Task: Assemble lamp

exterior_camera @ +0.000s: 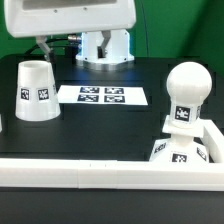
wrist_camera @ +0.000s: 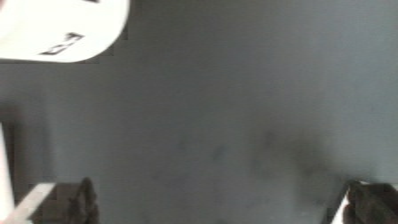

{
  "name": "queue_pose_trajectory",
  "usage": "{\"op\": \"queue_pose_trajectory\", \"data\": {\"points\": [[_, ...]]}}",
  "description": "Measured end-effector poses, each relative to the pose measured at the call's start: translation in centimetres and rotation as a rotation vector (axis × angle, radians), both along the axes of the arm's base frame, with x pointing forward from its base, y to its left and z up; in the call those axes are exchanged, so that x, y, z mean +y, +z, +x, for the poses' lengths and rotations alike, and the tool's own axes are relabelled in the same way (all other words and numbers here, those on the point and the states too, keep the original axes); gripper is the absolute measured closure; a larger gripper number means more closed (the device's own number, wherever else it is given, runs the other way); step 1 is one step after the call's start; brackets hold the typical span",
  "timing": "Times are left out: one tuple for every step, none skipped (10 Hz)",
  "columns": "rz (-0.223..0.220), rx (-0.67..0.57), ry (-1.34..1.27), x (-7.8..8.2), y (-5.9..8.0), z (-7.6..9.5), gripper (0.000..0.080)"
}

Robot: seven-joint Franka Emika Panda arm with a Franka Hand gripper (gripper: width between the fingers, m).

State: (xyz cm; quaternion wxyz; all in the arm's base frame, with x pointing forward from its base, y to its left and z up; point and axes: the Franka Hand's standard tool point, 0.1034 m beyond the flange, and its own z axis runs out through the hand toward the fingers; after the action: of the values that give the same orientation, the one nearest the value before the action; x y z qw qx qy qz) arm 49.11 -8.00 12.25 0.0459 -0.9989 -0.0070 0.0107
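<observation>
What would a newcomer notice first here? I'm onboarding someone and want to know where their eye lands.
Probably the ball-headed bulb, standing upright at the exterior view's right, near the front. Next, the tapered shade, sitting wide end down on the black table at the exterior view's left, with the marker board flat between them. The wrist view shows mostly bare table with the dark fingers apart, holding nothing.

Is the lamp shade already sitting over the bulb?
No, the shade stands by itself on the table at the exterior view's left, far from the bulb at the right.
</observation>
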Motion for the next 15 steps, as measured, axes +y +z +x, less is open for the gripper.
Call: {"op": "queue_pose_trajectory", "data": {"points": [[0.001,0.004,0.008,0.4,-0.2,0.0,0.0101],[0.001,0.005,0.011,0.5,-0.3,0.0,0.0101],[0.001,0.005,0.010,0.5,-0.3,0.0,0.0101],[0.001,0.005,0.010,0.5,-0.3,-0.1,0.0101],[0.002,0.009,0.025,0.0,-0.4,-0.7,0.0101],[0.004,0.012,0.046,-1.3,-0.4,-1.8,0.0101],[0.005,0.019,0.048,-2.6,-0.4,-3.3,0.0101],[0.006,0.024,0.051,-3.5,-0.6,-4.6,0.0101],[0.008,0.027,0.045,-4.3,-0.5,-5.2,0.0101],[0.007,0.027,0.049,-4.0,-0.6,-5.0,0.0101],[0.007,0.028,0.053,-3.9,-0.6,-5.0,0.0101],[0.008,0.028,0.052,-3.9,-0.6,-5.0,0.0101],[0.008,0.030,0.052,-3.9,-0.7,-5.1,0.0101],[0.011,0.035,0.045,-3.9,-1.1,-5.3,0.0101],[0.008,0.035,0.045,-4.1,-1.6,-5.8,0.0101]]}}
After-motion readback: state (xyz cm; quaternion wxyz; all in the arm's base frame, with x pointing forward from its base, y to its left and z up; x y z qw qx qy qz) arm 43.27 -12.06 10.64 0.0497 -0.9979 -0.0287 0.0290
